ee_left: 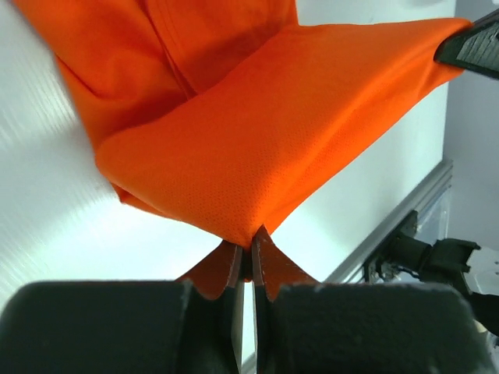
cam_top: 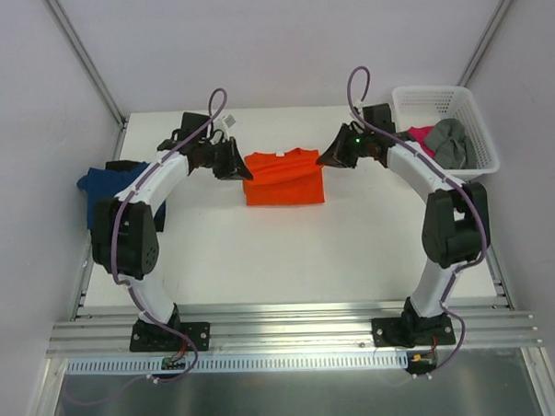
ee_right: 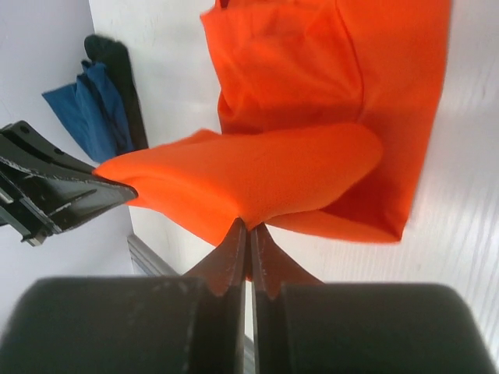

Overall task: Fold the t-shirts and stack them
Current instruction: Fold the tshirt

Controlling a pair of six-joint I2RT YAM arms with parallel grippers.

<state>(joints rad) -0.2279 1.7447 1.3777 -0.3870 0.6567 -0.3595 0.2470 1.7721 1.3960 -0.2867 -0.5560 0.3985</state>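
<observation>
Table [cam_top: 261, 255] was white, with the orange t-shirt [cam_top: 284, 182] lying part-folded toward its far middle. A wide run of bare surface lay on the near side of the orange t-shirt, so room to lay a fold down there looked ample. The white basket [cam_top: 481, 130] sat well right of the orange t-shirt and held the pink t-shirt [cam_top: 420, 134] and grey t-shirt [cam_top: 450, 141], presumably the queue not yet folded. Well left of the orange t-shirt, the blue t-shirt [cam_top: 100, 186] and black t-shirt [cam_top: 119, 165] lay together and seemed to overlap the table's side edge; that was likely the stack. The left gripper [cam_top: 235, 166] was pinched tight on the orange t-shirt's left corner, and the right gripper [cam_top: 330, 156] on its right corner. Both wrist views showed cloth nipped at the very fingertips, with a lifted flap stretched between them. Judged mid-fold: a two-corner hold to keep that edge straight while it went over the rest of the shirt. Risk: such a thin tip grip could slip. Beyond the orange t-shirt there was little table before the wall, and the arms flanked it closely, so sideways room looked tight.
</observation>
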